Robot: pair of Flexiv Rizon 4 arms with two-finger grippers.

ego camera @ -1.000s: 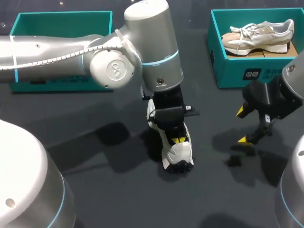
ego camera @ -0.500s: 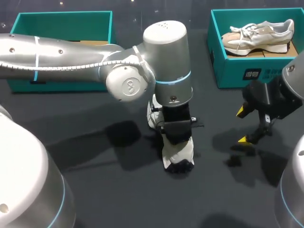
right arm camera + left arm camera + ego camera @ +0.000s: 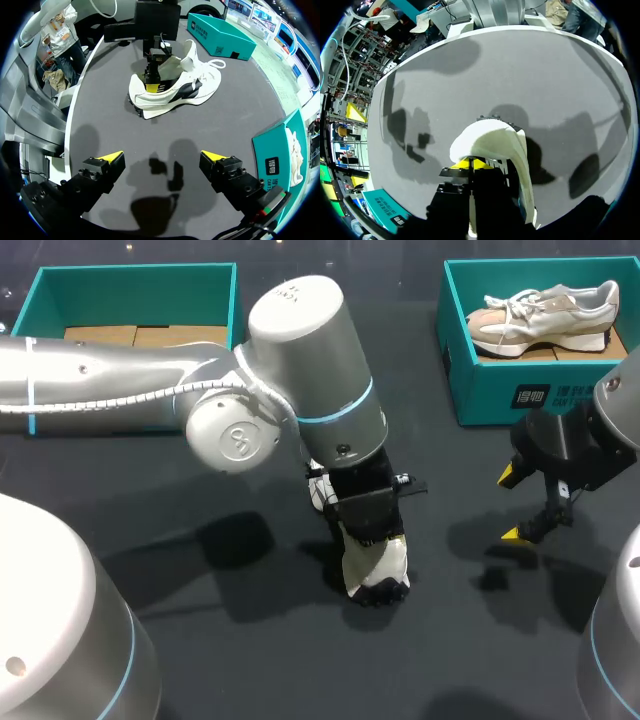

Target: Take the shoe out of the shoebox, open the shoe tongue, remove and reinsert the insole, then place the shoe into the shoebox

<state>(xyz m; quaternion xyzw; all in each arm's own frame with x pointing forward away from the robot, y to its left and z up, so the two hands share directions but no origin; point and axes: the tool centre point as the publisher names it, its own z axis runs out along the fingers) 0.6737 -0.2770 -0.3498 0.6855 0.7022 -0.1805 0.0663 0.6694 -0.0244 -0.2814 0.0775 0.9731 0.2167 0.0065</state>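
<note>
The shoe (image 3: pixel 378 562) is out of its box, sitting upright on its sole in the middle of the table (image 3: pixel 250 660). Its long axis runs near-to-far with a slight slant: heel pointing near and a bit right, toe at the far-left end. My left arm comes across from the left, and the left gripper (image 3: pixel 471 163) is pushed down into the shoe's opening. Honestly can't tell if it's clamped on anything in there. The right gripper (image 3: pixel 512 504) hangs over bare table well to the right of the shoe, jaws spread wide, holding nothing. There's a teal box (image 3: pixel 130 280) at far left. A second teal box (image 3: pixel 480 390) sits at far right with another shoe (image 3: pixel 545 315) lying in it, long axis left-right.
</note>
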